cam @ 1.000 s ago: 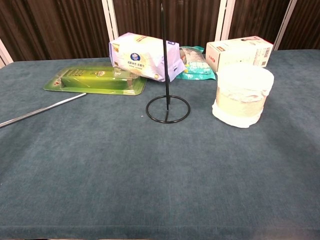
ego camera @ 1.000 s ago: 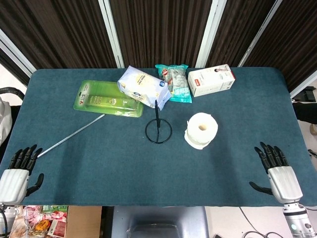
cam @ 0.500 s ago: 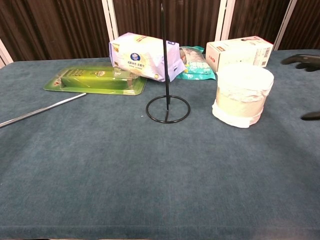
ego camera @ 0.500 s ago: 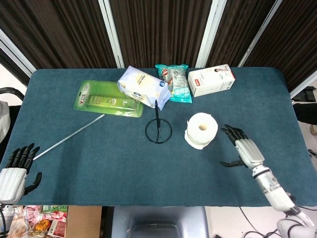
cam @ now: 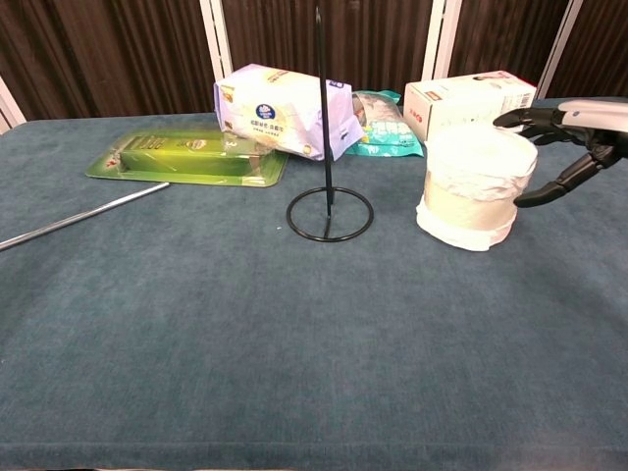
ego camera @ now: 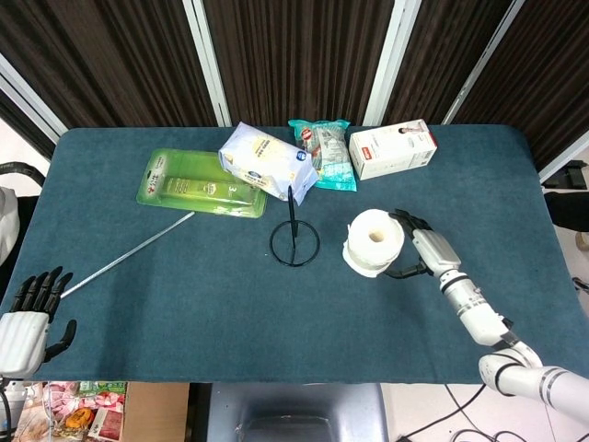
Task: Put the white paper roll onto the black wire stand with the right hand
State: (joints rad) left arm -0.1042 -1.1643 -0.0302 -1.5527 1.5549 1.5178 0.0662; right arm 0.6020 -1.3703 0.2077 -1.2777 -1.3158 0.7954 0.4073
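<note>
The white paper roll (ego camera: pixel 373 242) (cam: pixel 476 187) stands on end right of centre, its core hole facing up. Left of it is the black wire stand (ego camera: pixel 294 241) (cam: pixel 329 208), a ring base with a thin upright rod. My right hand (ego camera: pixel 421 249) (cam: pixel 567 140) is open at the roll's right side, its fingers (cam: pixel 517 119) reaching around the far edge and the thumb near the front; it looks to be touching or just short of the roll. My left hand (ego camera: pixel 26 316) lies open at the table's near left corner, out of the chest view.
Along the back lie a green flat package (ego camera: pixel 201 186), a white-purple tissue pack (ego camera: pixel 267 161), a teal snack bag (ego camera: pixel 326 155) and a white box (ego camera: pixel 392 148). A thin metal rod (ego camera: pixel 132 251) lies at the left.
My right hand has swept in from the near right edge of the table to the roll's right side. The roll, the stand and my left hand stay where they were.
</note>
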